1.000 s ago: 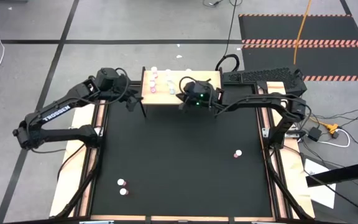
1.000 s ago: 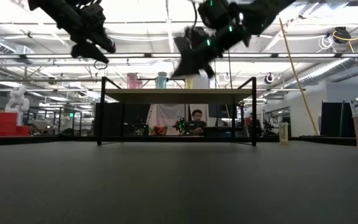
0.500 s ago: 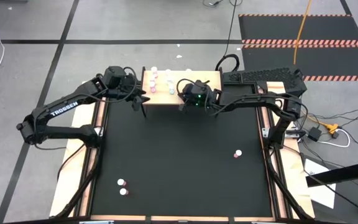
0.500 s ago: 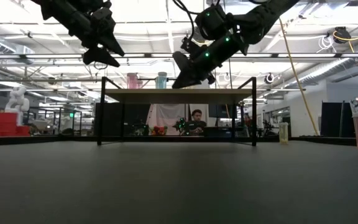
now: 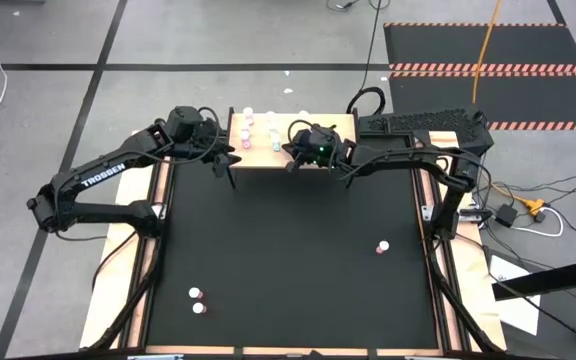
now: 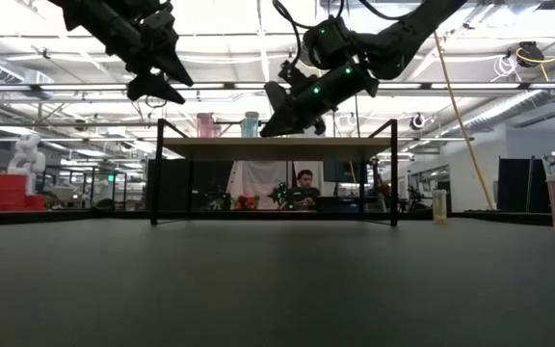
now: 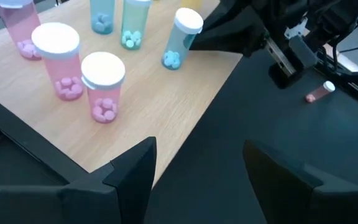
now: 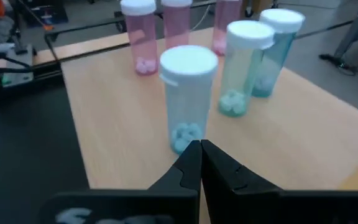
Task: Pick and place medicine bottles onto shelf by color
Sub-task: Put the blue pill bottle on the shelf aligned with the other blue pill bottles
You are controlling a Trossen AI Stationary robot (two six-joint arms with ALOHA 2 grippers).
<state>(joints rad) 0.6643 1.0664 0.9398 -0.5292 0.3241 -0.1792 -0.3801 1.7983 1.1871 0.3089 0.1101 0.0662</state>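
Nearest the front edge of the black table (image 5: pixel 288 260), two pink bottles (image 5: pixel 197 300) are standing close together at the left, and a lone pink bottle (image 5: pixel 382 246) is standing well apart on the right; all three are too small to read further. At the far edge the shelf (image 5: pixel 333 128) is standing on its black legs. The left gripper (image 5: pixel 230 160) is hovering just off the shelf's left corner with its fingers (image 7: pixel 129 171) spread and nothing between them. The right gripper (image 8: pixel 200 163) is hanging over the shelf top with its tips pressed together, empty, just in front of a pale blue bottle (image 8: pixel 188 93). Two more blue bottles (image 8: pixel 257 56) are standing behind it, and pink bottles on the shelf (image 7: pixel 73 65) are grouped toward the left end. A yellow bottle is cut off at the frame edge; the right arm is hiding part of the shelf from above
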